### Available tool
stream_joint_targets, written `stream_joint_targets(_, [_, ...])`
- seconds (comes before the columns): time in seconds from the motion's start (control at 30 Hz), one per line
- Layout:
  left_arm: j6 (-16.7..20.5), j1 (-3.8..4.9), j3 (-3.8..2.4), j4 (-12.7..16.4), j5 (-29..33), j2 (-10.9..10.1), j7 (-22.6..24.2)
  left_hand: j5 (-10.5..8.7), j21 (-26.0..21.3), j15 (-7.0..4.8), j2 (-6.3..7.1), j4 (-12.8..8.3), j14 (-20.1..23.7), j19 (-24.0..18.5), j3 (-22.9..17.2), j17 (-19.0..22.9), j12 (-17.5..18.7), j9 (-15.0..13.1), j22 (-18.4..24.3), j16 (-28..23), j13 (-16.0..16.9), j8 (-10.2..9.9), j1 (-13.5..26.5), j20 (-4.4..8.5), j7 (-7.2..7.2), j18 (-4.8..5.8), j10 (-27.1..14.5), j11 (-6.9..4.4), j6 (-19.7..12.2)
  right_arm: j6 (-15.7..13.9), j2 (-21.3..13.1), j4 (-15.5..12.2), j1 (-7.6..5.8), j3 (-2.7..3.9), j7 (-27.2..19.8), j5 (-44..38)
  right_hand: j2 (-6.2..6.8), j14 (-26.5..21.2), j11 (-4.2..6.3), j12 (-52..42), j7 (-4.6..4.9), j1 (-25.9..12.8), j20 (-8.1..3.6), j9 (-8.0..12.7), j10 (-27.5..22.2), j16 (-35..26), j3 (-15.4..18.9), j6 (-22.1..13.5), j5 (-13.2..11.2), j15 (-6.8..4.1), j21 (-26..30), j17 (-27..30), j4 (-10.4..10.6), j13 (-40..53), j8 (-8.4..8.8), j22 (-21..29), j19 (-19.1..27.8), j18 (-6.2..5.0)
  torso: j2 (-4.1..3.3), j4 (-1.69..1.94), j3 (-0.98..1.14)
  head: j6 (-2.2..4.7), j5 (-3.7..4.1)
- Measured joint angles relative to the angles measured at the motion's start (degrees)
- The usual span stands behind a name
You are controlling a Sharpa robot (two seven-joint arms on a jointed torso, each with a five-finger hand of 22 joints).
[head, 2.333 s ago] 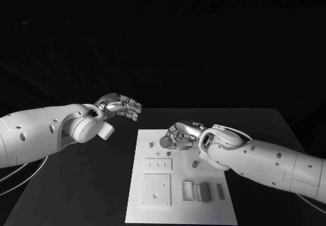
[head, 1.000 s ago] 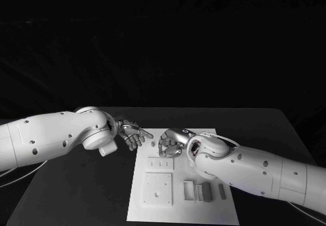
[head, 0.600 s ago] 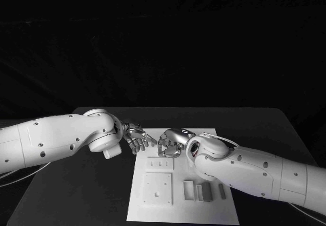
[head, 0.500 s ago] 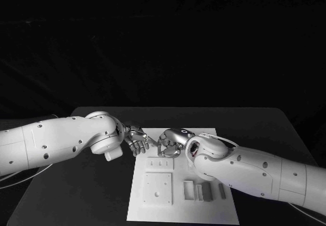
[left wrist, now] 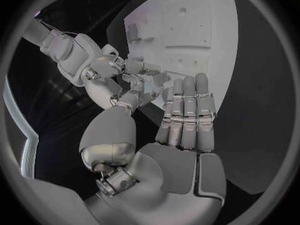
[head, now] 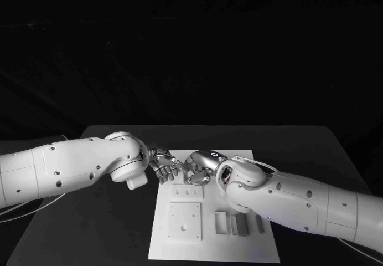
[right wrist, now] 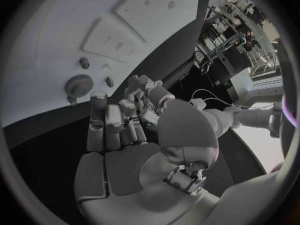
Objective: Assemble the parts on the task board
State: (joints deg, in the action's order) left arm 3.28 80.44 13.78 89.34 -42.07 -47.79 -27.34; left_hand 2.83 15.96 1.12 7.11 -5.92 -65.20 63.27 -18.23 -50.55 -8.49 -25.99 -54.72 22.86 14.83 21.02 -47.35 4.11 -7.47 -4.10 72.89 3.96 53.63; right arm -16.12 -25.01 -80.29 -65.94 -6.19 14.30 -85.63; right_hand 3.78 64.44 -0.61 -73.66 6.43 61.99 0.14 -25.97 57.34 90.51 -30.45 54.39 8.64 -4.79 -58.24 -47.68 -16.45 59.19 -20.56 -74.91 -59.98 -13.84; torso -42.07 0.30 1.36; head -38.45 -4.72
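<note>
1. Over the far left corner of the board my two hands meet, almost fingertip to fingertip.
2. My left hand hangs at the board's left edge, its fingers straight and laid side by side, thumb out to the side; it holds nothing.
3. My right hand hangs over the board's far end, fingers loosely bent and slightly apart, tips toward the left hand; I see nothing held in them.
4. On the board, just beyond my right fingertips, lie a small gear, a short peg and another small piece, each apart from the others.
5. Nearer me on the board sit a slotted plate and, in front of it, a larger square plate with holes.
6. Beside the square plate, two open white trays and two grey bars stand in a row near the board's right edge.
7. Under it all is the black table.
</note>
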Motion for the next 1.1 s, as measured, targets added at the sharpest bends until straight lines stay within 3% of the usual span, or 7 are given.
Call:
stream_joint_targets(0.13, [0.0, 0.0, 0.0, 0.0, 0.1, 0.3, -0.3, 0.0, 0.0, 0.0, -0.13, -0.2, 0.0, 0.2, -0.3, 0.0, 0.0, 0.0, -0.3, 0.4, 0.3, 0.0, -1.1, 0.15, 0.16, 0.0, 0.0, 0.0, 0.3, -0.1, 0.1, -0.1, 0.0, 0.01, 0.1, -0.1, 0.0, 0.0, 0.0, 0.0, 0.0, 0.0, 0.0, 0.0, 0.0, 0.0, 0.0, 0.0, 0.0, 0.01, 0.0, 0.0, 0.0, 0.0, 0.0, 0.0, 0.0, 0.0, 0.04, 0.03, -0.01, -0.1, -0.02])
stream_joint_targets(0.37, [0.0, -0.04, 0.0, -0.6, 0.0, 1.3, -1.1, 0.0, 0.4, -0.22, -2.74, -3.1, -0.2, 0.7, 1.0, -0.2, 0.0, 0.0, -1.3, 1.5, 1.3, 0.0, -3.8, 0.71, 0.52, 0.0, 0.8, -0.58, 1.5, -0.1, 0.0, 0.0, 0.0, 0.02, 0.3, -0.2, 0.0, 0.0, 0.0, 0.0, 0.0, 0.0, 0.0, -0.1, 0.0, 0.0, 0.0, 0.0, 0.0, 0.02, 0.0, 0.0, 0.0, -0.1, 0.14, 0.0, 0.0, -0.01, 0.05, 0.0, 0.0, -0.19, -0.2])
stream_joint_targets(0.73, [0.2, -1.03, -0.01, -1.7, 0.0, 2.7, -1.4, 0.0, 0.4, -0.42, -3.49, -4.2, -0.4, 0.9, 1.7, -0.2, 0.0, 0.0, -1.8, 2.0, 2.1, 0.0, -3.0, 0.91, 0.72, 0.01, 1.3, -0.9, 2.2, 0.0, 0.4, -0.1, 0.0, 0.03, 0.5, -0.2, 0.0, 0.1, 0.0, 0.0, 0.0, 0.0, 0.0, -0.1, 0.0, 0.0, 0.0, 0.0, 0.0, 0.12, 0.0, 0.0, 0.0, -0.1, 0.28, 0.0, 0.0, 0.0, 0.03, -0.02, -0.03, -0.4, 0.2])
stream_joint_targets(1.1, [0.2, -1.11, -0.01, -1.8, -0.1, 3.1, -1.5, 0.0, 0.7, -0.83, -3.72, -4.2, -0.8, 1.3, 2.1, -0.2, 0.0, 0.0, -2.1, 2.4, 2.5, 0.0, -2.8, 1.21, 1.09, 0.02, 2.0, -1.12, 2.9, 0.0, 0.6, 0.0, 0.0, 0.03, 0.8, -0.5, 0.0, 0.1, 0.0, 0.0, 0.01, 0.0, 0.01, -0.1, 0.0, 0.0, 0.0, 0.0, 0.0, 0.15, 0.0, 0.0, 0.0, -0.1, 0.1, 0.0, 0.0, 0.0, 0.05, 0.0, -0.05, -0.51, 0.32])
